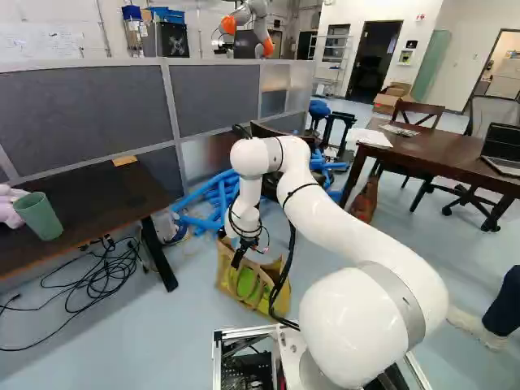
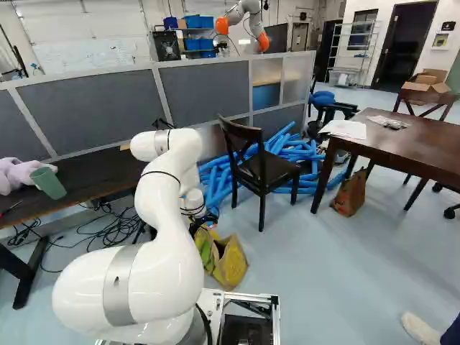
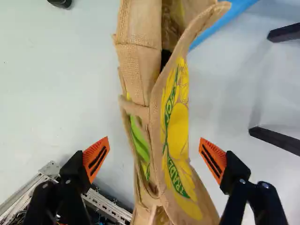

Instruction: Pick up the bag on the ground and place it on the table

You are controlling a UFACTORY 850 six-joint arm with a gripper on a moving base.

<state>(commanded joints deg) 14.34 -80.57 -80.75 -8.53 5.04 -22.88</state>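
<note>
- Bag (image 1: 230, 284) on floor (image 1: 162, 341), lower middle of left base view; ungripped.
- Gripper (image 3: 154, 158): fingers spread, either side.
- Outstanding: grip, lift, placement on table (image 1: 451, 156); which table, unclear.

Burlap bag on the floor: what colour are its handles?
Tan, clearest in the wrist view.

My white arm (image 1: 337, 215) is arching forward, my wrist (image 1: 242, 218) is hanging low, and my end effector (image 1: 239, 257) is pointing downward, its orange-padded fingers (image 3: 96, 158) standing wide apart.
</note>
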